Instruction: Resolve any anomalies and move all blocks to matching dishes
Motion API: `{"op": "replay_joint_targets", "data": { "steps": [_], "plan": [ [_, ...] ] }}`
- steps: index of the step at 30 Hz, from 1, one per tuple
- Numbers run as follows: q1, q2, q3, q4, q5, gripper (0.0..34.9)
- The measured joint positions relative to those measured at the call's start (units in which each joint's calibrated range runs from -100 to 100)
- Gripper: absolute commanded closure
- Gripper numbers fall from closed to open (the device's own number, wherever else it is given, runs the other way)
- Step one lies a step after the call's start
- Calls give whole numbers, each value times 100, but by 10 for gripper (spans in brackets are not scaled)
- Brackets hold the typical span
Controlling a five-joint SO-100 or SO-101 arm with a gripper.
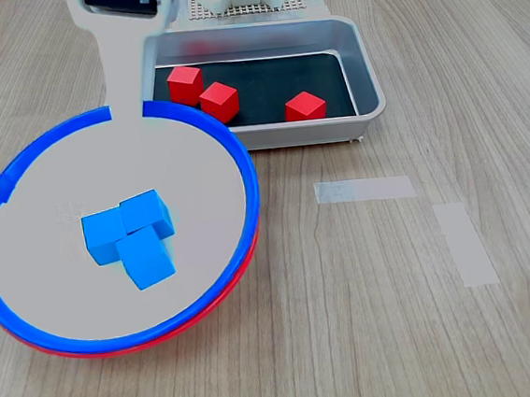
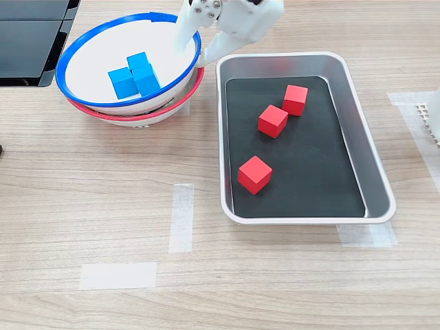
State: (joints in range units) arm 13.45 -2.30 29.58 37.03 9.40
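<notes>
1. Your gripper [image 2: 196, 45] sits right at the rim of the blue-rimmed dish [image 2: 82, 48], on the side facing the tray. In the second exterior view one white finger [image 2: 184, 31] lies inside the bowl and the other runs down outside the wall, so it looks clamped on the blue-rimmed dish's edge

2. That blue-rimmed dish is nested inside the red-rimmed dish [image 2: 137, 115]; you only see a crescent of red poking out underneath in both exterior views. The upper dish sits tilted in the lower one

3. The three blue blocks [image 2: 135, 74] are bunched together touching on the grey floor of the blue-rimmed dish, near your gripper, just past the finger that's inside

4. The three red blocks [image 2: 273, 120] are in the silver tray [image 2: 375, 172], on its black floor, two close together and the third apart. The tray sits just beside the stacked dishes, on the other side of your gripper from the blue blocks

5. A few strips of pale tape [image 2: 181, 217] lie on the wooden table [image 2: 69, 206], well away from your gripper
</notes>
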Motion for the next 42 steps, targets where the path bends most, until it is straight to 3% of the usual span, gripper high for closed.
{"op": "replay_joint_targets", "data": {
  "steps": [8,10,14,42],
  "plan": [
    [-133,435,-36,-400,386,250],
    [-150,537,-45,-498,513,271],
    [-168,716,-127,-587,601,346],
    [106,-673,163,-432,679,349]
  ]
}}
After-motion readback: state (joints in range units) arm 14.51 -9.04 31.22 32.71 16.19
